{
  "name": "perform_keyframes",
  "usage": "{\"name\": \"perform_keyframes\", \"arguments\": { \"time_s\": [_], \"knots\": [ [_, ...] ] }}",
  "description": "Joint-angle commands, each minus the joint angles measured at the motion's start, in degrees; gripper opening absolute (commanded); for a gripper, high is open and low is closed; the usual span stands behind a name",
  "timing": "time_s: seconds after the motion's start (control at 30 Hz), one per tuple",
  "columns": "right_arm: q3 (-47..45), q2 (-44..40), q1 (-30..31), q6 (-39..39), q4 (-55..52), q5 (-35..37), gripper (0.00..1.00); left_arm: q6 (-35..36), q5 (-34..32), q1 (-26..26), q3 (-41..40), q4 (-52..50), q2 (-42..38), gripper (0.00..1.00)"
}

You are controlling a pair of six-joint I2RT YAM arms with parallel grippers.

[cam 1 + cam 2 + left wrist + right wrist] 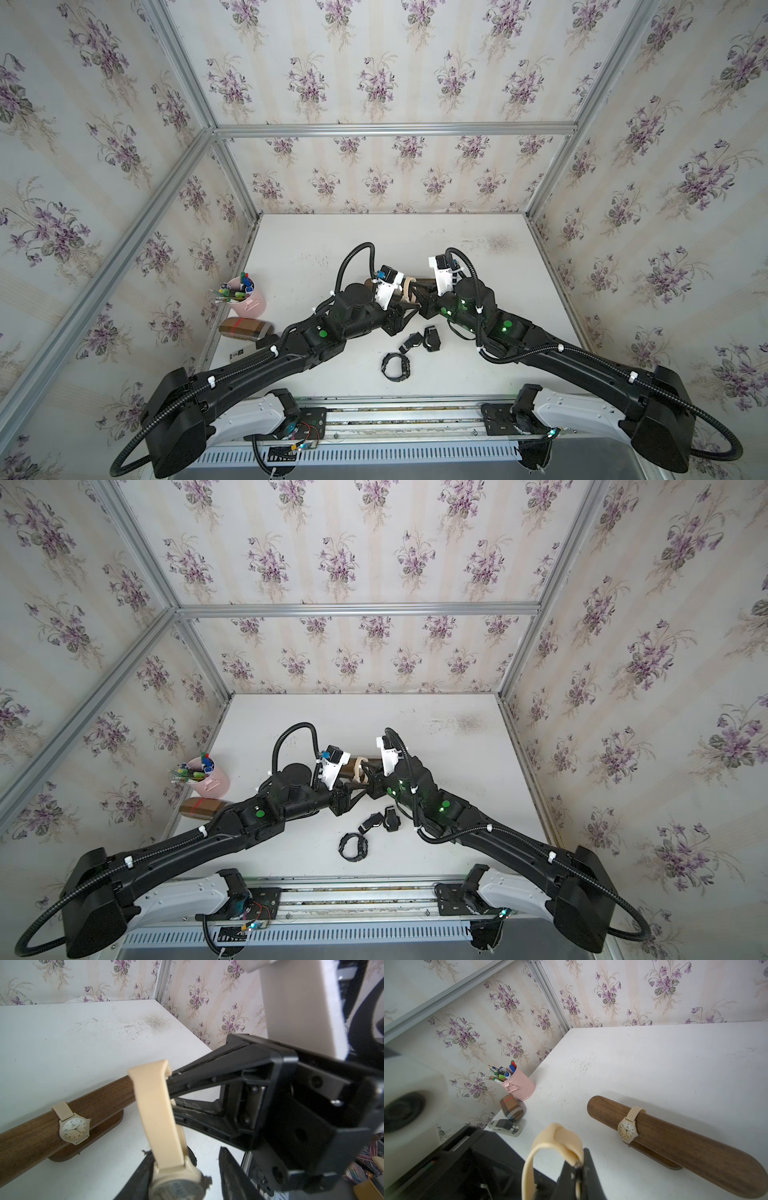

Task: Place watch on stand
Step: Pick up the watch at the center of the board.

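A cream watch (155,1105) hangs in the air between both grippers, close to the near end of the stand (695,1147). My left gripper (184,1151) is part open round its case at the lower end of the strap. My right gripper (580,1159) is shut on the upper strap end, so the strap (556,1138) arches into a loop. The stand is a dark brown wooden bar on a small base (87,1147). A second cream watch (627,1129) is wrapped around the bar. In both top views the wrists hide most of the stand (424,282) and of the held watch (409,286).
Three black watches (397,365) (411,343) (431,338) lie on the white table near the front. At the left wall stand a pink cup of pens (519,1086), a brown checked case (510,1109) and a stapler (506,1127). Papered walls close three sides.
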Motion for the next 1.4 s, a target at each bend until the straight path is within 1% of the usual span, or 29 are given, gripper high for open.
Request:
{"name": "perform_keyframes", "arguments": {
  "time_s": [0.0,0.27,0.37,0.47,0.53,0.7,0.77,0.9,1.13,1.37],
  "knots": [
    [0.4,-0.1,0.1,-0.4,0.9,0.3,0.0,0.6,0.6,0.0,0.2,0.3,-0.4,0.47],
    [0.7,0.0,0.2,-0.8,1.1,-0.9,0.0,0.6,0.6,0.0,0.1,0.2,-0.2,0.39],
    [0.7,0.1,0.3,-1.0,1.1,-1.1,0.0,0.9,0.2,0.1,0.6,-0.2,0.3,0.39],
    [0.7,0.0,0.6,-1.4,1.3,-1.3,0.0,1.1,0.0,0.0,1.0,-0.8,0.6,0.45],
    [0.7,-0.1,0.8,-1.6,1.5,-1.2,0.0,1.0,-0.2,0.0,1.0,-0.8,0.5,0.45],
    [0.5,-0.3,1.0,-1.6,1.1,-0.7,0.0,0.8,0.0,0.0,1.1,-1.2,-0.1,0.37],
    [0.3,-0.3,1.0,-1.6,0.9,-0.1,0.0,0.9,-0.1,0.0,0.8,-1.3,-0.3,0.36],
    [0.2,-0.7,1.0,-1.4,0.9,0.6,0.0,1.2,0.3,0.0,0.8,-1.9,-0.5,0.4],
    [0.2,-0.8,1.0,-1.4,0.9,0.9,0.0,1.4,0.3,0.0,1.2,-2.3,-0.4,0.39],
    [0.1,-0.9,1.0,-1.4,0.9,1.2,0.0,1.4,0.0,0.0,1.1,-2.3,-0.1,0.34]
  ]
}}
